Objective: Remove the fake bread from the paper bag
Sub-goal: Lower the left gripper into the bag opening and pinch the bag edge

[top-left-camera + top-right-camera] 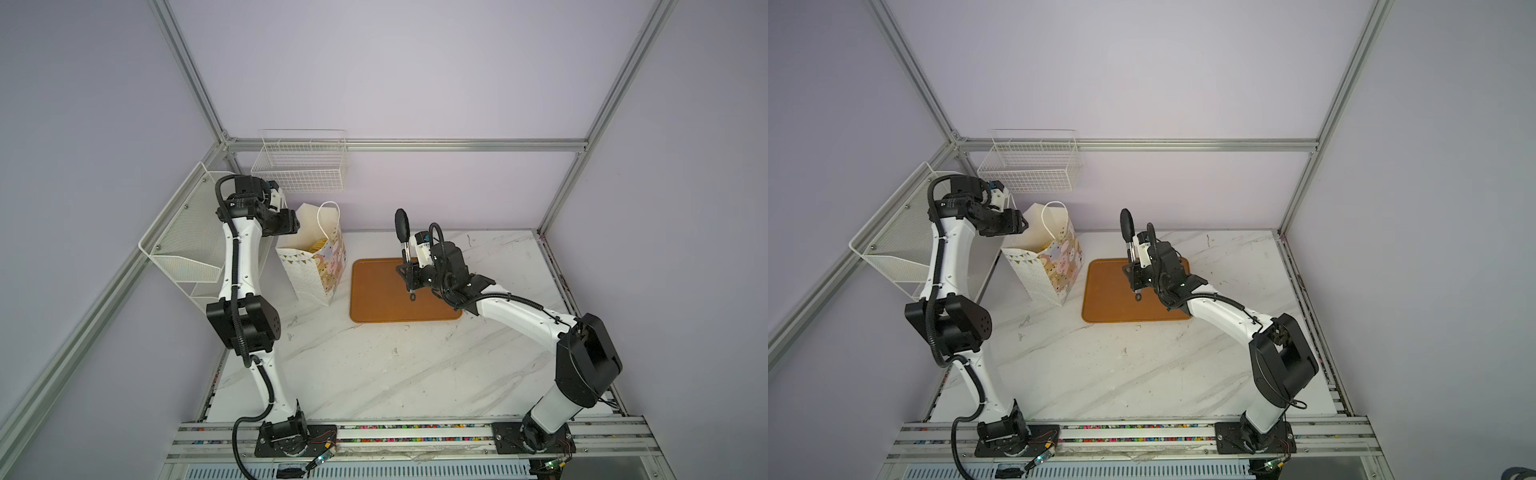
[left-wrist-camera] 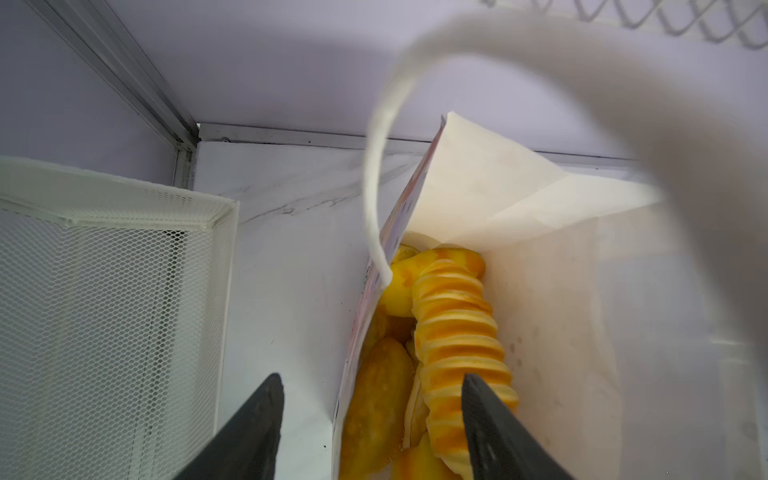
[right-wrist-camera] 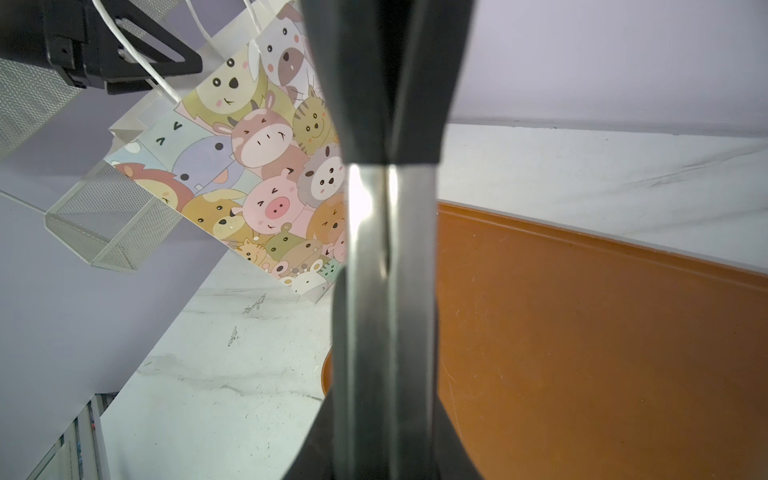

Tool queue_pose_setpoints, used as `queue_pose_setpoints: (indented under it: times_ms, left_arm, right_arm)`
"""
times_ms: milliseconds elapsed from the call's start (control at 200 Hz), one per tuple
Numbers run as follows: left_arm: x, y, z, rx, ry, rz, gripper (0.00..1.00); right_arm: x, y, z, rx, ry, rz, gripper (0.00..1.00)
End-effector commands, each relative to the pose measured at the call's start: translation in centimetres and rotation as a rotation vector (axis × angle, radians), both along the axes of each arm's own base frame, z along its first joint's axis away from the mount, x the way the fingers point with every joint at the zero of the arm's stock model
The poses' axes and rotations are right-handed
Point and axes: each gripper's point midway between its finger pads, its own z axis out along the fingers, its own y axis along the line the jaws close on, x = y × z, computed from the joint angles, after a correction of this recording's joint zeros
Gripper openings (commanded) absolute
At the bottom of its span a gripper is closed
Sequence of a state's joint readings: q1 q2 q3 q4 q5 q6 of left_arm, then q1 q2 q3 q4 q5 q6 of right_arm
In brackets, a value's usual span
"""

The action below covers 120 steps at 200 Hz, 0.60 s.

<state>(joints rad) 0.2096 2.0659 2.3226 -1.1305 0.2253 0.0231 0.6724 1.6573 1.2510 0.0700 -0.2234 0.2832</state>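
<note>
While near tray, cord before bread.

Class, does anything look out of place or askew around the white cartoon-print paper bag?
Yes: the left gripper straddles one wall of the paper bag, one of its fingers inside by a ridged yellow toy roll, one outside.

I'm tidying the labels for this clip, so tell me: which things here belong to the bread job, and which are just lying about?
In the job: fake bread, inside the paper bag; left gripper, open at its rim; right gripper, shut on tongs; orange tray, probably the drop spot.
Lying about: wire basket and mesh rack at the walls.
</note>
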Motion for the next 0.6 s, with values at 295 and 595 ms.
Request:
queue_pose_setpoints:
  times_ms: [295, 595]
  left_arm:
    - [-0.4, -1.2, 2.9, 0.18, -0.062, -0.043, 0.27]
    - [-2.2, -1.8, 5.6, 0.223, -0.118, -0.058, 0.0]
  right_arm:
    - [0.2, -0.2, 0.8, 0.023, 0.002, -0.026, 0.0]
    - [-0.4, -1.0, 0.6, 0.021, 0.018, -0.049, 0.0]
